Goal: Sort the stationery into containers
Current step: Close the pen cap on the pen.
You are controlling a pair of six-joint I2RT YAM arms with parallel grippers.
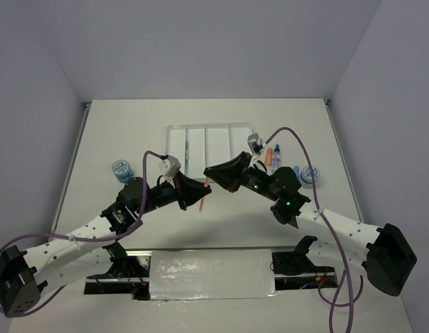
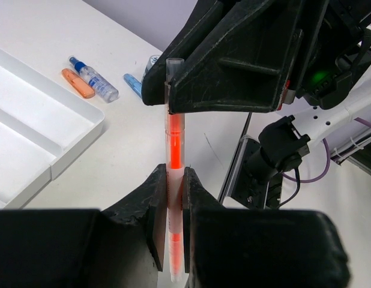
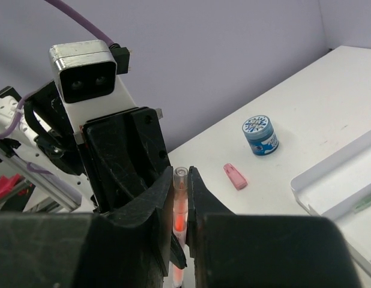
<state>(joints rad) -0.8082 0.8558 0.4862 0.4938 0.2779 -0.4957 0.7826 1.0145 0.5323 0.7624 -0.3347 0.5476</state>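
The orange pen (image 1: 205,187) hangs above the table between both grippers. My left gripper (image 2: 174,187) is shut on its lower part (image 2: 174,141). My right gripper (image 3: 181,183) is shut on its clear-capped upper end (image 3: 180,207). In the top view the left gripper (image 1: 199,192) and the right gripper (image 1: 209,175) meet just in front of the white tray (image 1: 174,130). A thin green pen (image 1: 187,149) lies in one tray compartment. An orange capsule (image 1: 268,157), the small blue-capped bottle (image 1: 276,157) and a blue capsule (image 1: 296,170) lie right of the tray. A pink capsule (image 3: 235,176) lies on the table.
One blue-white roll (image 1: 121,169) stands left of the tray, also in the right wrist view (image 3: 260,135). The other roll (image 1: 309,175) stands at the right. The tray's corner (image 2: 83,129) shows in the left wrist view, with the orange capsule (image 2: 78,83) and bottle (image 2: 93,78) beyond it.
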